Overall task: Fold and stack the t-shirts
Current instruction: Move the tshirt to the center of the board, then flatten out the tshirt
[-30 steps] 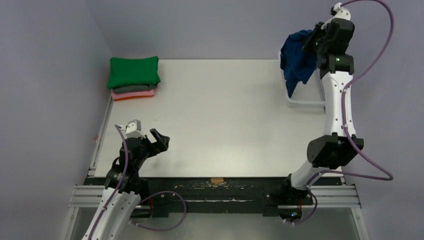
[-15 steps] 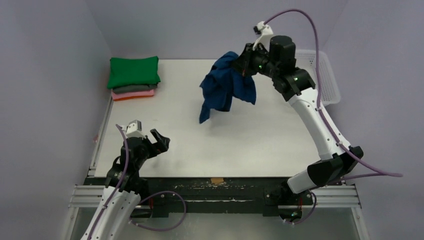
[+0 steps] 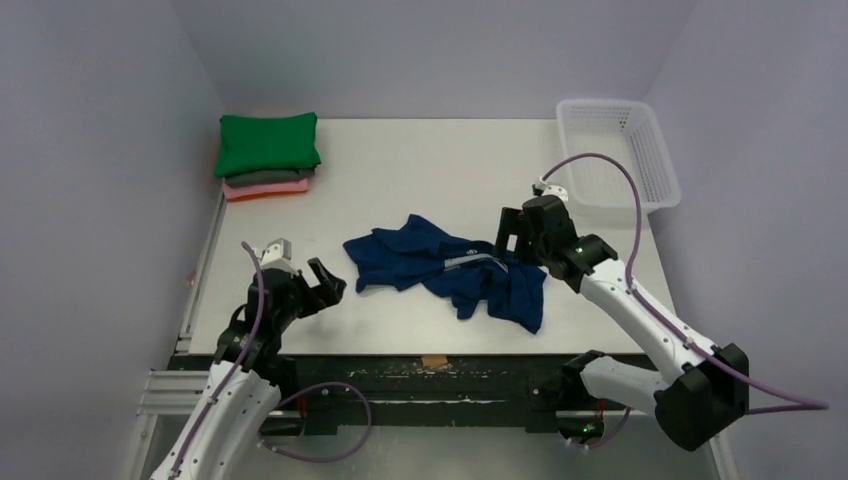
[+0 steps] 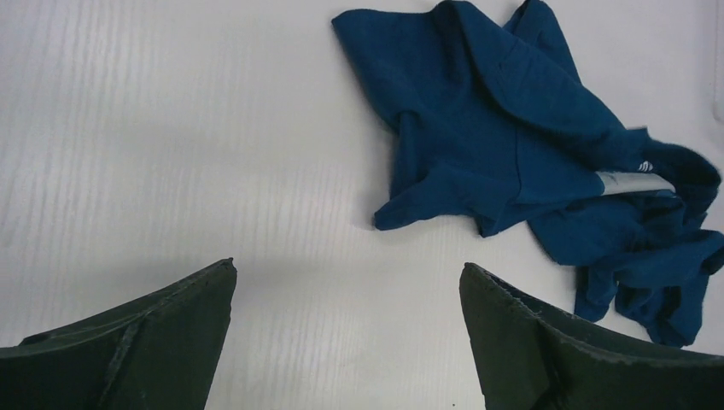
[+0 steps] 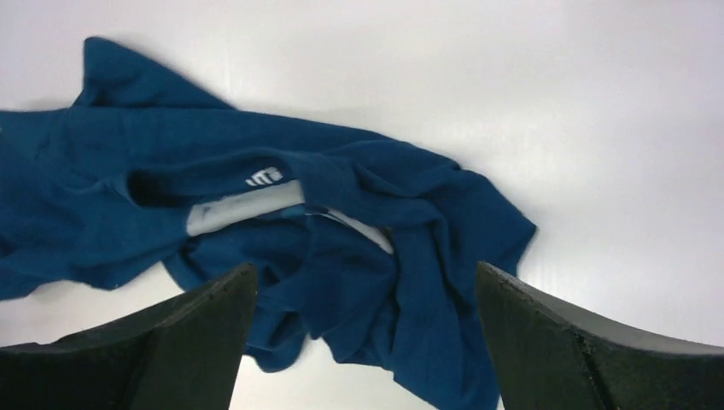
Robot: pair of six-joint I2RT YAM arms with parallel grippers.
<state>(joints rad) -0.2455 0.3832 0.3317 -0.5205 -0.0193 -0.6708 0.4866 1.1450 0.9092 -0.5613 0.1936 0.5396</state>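
Note:
A crumpled dark navy t-shirt (image 3: 445, 272) lies loose in the middle of the table, a light-blue collar strip showing (image 5: 243, 205). My right gripper (image 3: 512, 232) hovers over its right part, open, jaws wide with nothing between them (image 5: 365, 266). My left gripper (image 3: 318, 282) stands open just left of the shirt, over bare table (image 4: 347, 266); the navy t-shirt (image 4: 529, 162) lies ahead and to the right of it. At the far left corner sits a folded stack: green t-shirt (image 3: 268, 143) on top, grey (image 3: 270, 177) under it, pink-orange (image 3: 265, 189) at the bottom.
A white mesh basket (image 3: 605, 103) stands at the far right corner of the table. A small orange tape patch (image 3: 433, 361) marks the near edge. Purple walls close in the left, back and right sides.
The right arm swung the navy t-shirt from the basket over to the table's middle, lowered, and opened; the shirt now lies loose. The left arm barely moved.

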